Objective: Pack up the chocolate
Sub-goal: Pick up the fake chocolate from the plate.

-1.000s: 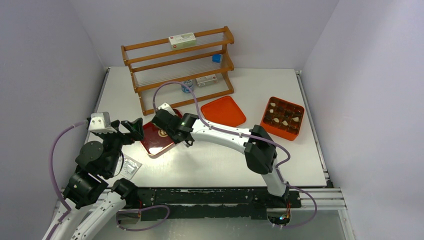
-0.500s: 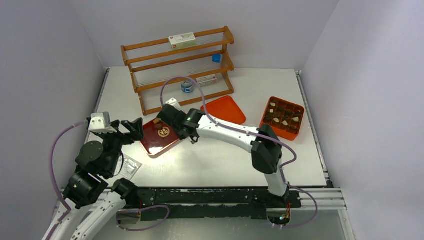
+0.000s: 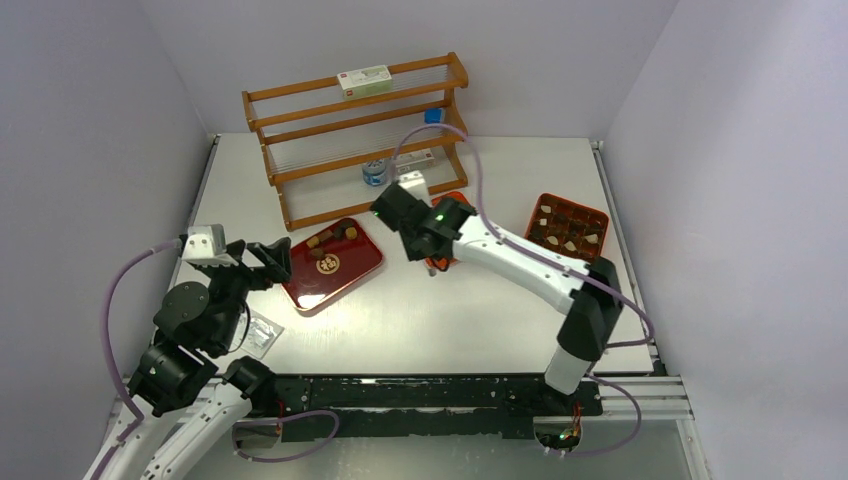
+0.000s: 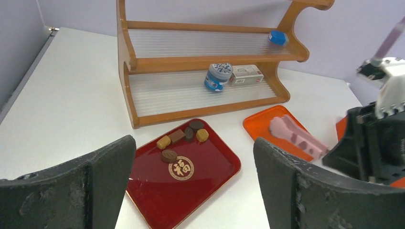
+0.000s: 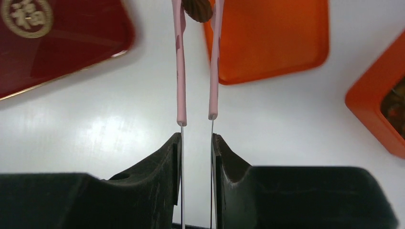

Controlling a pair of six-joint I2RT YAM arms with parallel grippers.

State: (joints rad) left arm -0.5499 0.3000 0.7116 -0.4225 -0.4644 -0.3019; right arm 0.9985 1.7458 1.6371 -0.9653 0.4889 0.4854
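Observation:
Several chocolates [image 3: 326, 238] lie at the far end of the dark red tray [image 3: 345, 275]; they also show in the left wrist view [image 4: 184, 136]. My right gripper [image 5: 197, 140] is shut on the pink tongs [image 5: 196, 71], whose tips pinch one brown chocolate [image 5: 197, 9] over the left edge of the flat orange lid [image 5: 272, 43]. From above, this gripper [image 3: 405, 215] hangs over that lid. The orange compartment box [image 3: 575, 202] at the right holds more chocolates. My left gripper [image 3: 268, 258] is open and empty, just left of the red tray.
A wooden rack [image 3: 355, 140] stands at the back with a small carton on top, a blue jar [image 3: 374, 172] and a white box. A clear wrapper [image 3: 258, 333] lies by the left arm. Walls close in on the left, right and back.
My right arm has swung right, from over the red tray to over the orange lid, carrying the tongs. The chocolates on the tray have come into view. The left arm has not moved.

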